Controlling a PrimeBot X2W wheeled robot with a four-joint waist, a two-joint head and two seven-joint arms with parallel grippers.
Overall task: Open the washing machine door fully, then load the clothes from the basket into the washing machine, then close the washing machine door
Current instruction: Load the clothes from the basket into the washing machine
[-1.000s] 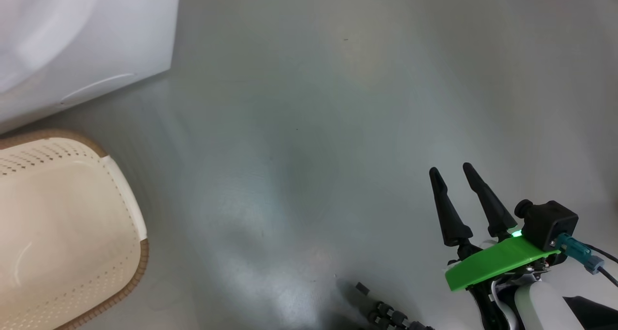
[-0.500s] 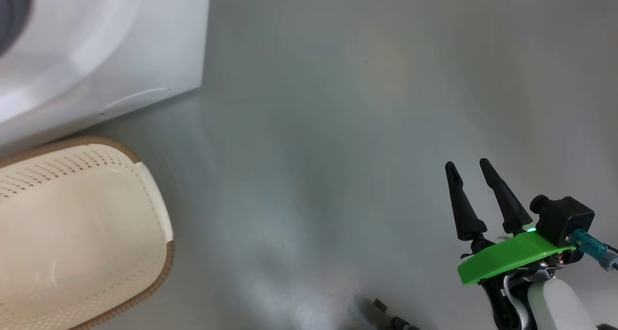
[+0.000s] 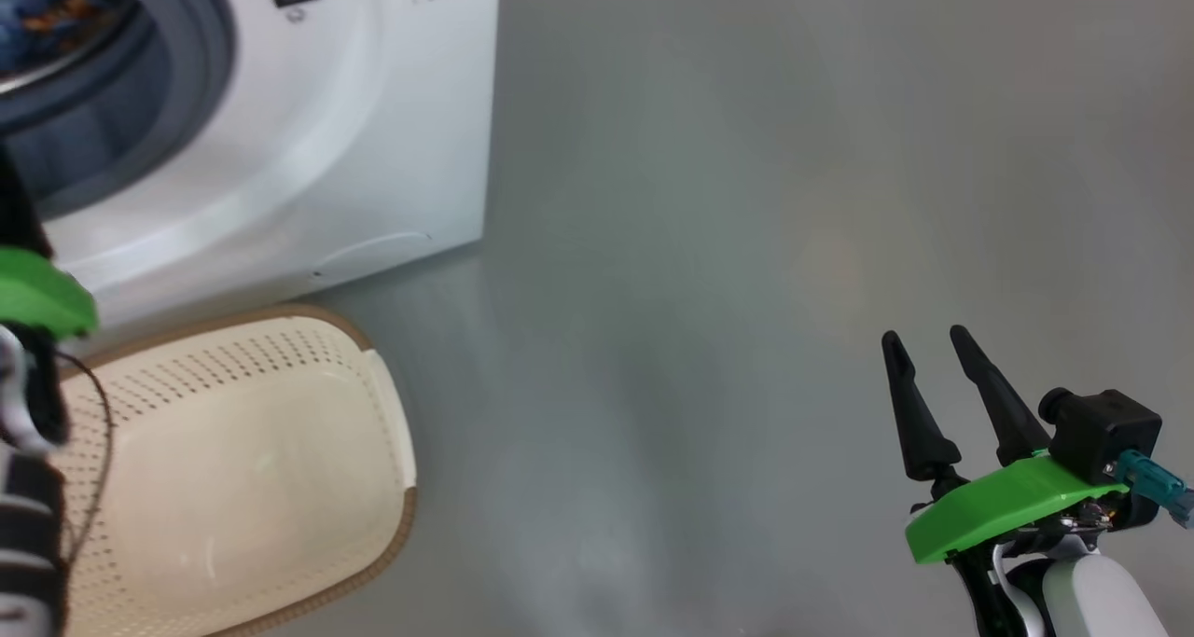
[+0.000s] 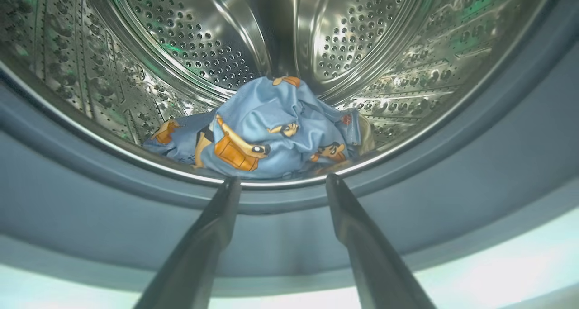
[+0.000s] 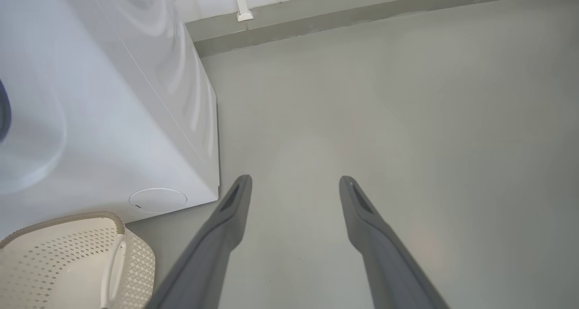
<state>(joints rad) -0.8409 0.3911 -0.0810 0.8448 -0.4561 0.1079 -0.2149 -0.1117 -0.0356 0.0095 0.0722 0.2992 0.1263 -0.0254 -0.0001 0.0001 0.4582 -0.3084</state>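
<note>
**anon1:** Starting far left: left gripper (image 4: 282, 178) aimed straight into the mouth of the washing machine (image 3: 373, 152), fingers (image 4: 212, 227) spread apart, gripping nothing, tips up by the grey gasket (image 4: 452, 164).

**anon2:** And the clothes (image 4: 267, 132)?

**anon1:** Sitting in the steel drum (image 4: 362, 42), bunched up at the bottom near the front lip. Light blue, orange-brown cartoon prints. Not touching the fingers.

**anon2:** Next over?

**anon1:** Cream basket (image 3: 233, 376) on the floor (image 3: 700, 245), right in front of the machine's lower front, brown rim just beside the white panel. Then a wide stretch of grey floor.

**anon2:** Right side?

**anon1:** Right gripper (image 3: 925, 334) hovering high over bare floor, well apart from basket and machine, fingers (image 3: 916, 413) parted too, nothing between them.
</note>
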